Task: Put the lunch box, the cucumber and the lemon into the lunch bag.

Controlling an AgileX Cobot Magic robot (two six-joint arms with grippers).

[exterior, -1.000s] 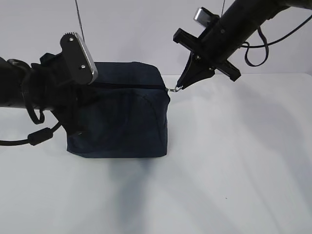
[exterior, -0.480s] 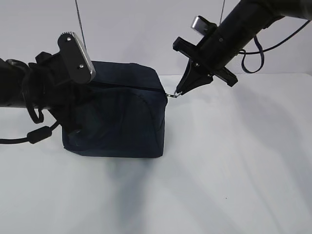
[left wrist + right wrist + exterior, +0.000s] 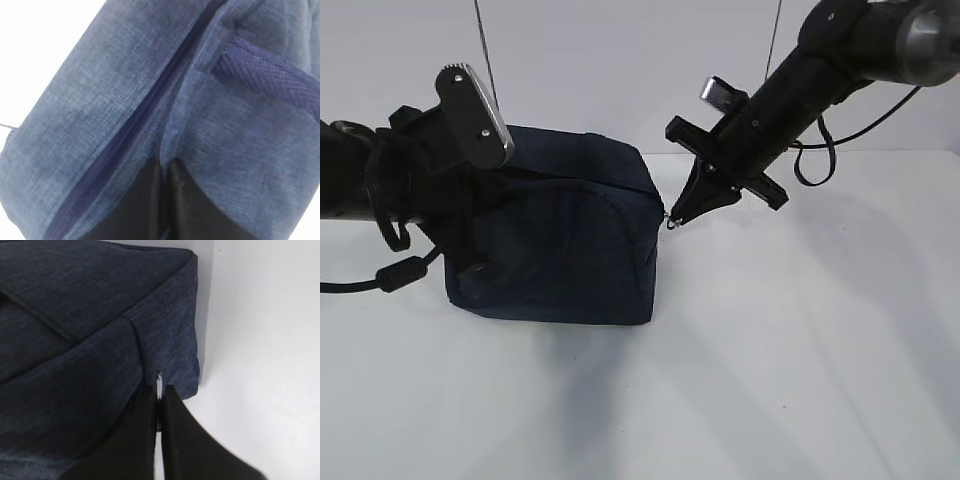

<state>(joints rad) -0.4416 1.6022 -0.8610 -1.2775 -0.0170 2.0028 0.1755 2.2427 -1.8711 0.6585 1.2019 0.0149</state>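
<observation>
Meanwhile, the boxy dark navy fabric lunch bag (image 3: 555, 235) sat on the plain white table (image 3: 800, 380), its zipper line running along the upper edge of the near face.

From the upper right of the exterior view, the right arm slanted down and leftward, its black wrist angled steeply so that the right gripper (image 3: 678, 215) pointed at the bag's right-hand corner. Its two black fingers (image 3: 175, 440) were pressed together on the small silver ring pull (image 3: 672, 222), which stood out just beside the corner. In the right wrist view a thin sliver of that metal pull showed in the narrow slit between the fingers, right against the bag's fabric corner.

The left arm reached in almost level from the left edge, its dark body and cable lying across the bag's left side, with the silver-faced wrist camera housing (image 3: 475, 115) tipped up above the bag's top. The left gripper (image 3: 165, 200) was pressed close against the fabric; its two dark fingers showed side by side at the bottom of the left wrist view with only a thin seam between them, seemingly pinching a fold of the cloth beside the zipper, near a woven navy strap handle (image 3: 270, 77).
</observation>
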